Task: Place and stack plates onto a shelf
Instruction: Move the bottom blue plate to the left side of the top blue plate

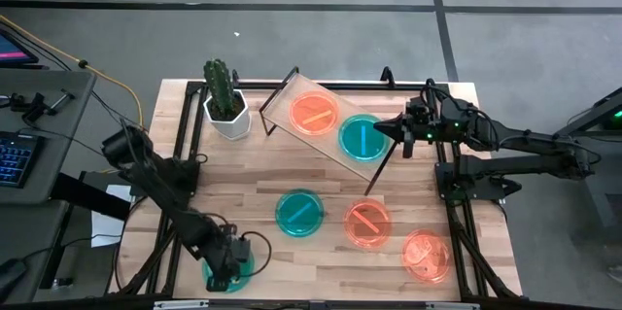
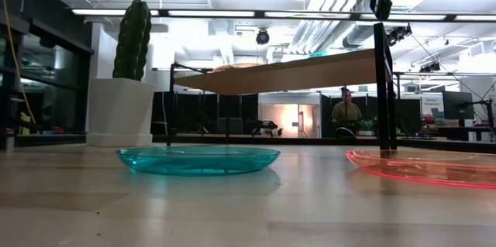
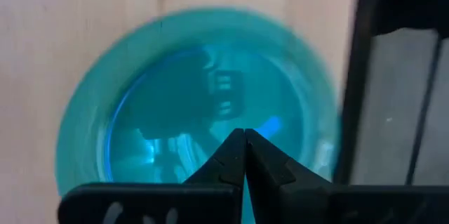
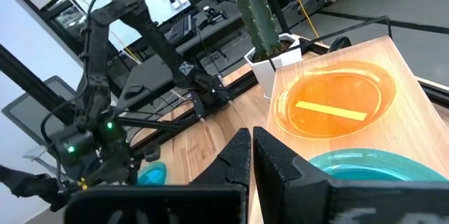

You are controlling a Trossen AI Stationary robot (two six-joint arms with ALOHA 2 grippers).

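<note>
From above, the shelf [image 1: 326, 127] carried an orange plate [image 1: 314, 113] and a teal plate [image 1: 362, 138] side by side, the right gripper [image 1: 391, 130] at that teal plate's edge. A second teal plate [image 1: 298, 213] and two orange plates [image 1: 367, 223] [image 1: 427, 256] lay on the tabletop [image 1: 272, 169], near a potted cactus [image 1: 224, 98]. The left gripper [image 1: 225, 269] hung over a third teal plate [image 1: 241, 267] at the front edge. The left wrist view showed its fingers [image 3: 228, 161] clenched together above that plate [image 3: 168, 104]. The right wrist view showed its fingers [image 4: 270, 157] pressed closed, grasping nothing.
</note>
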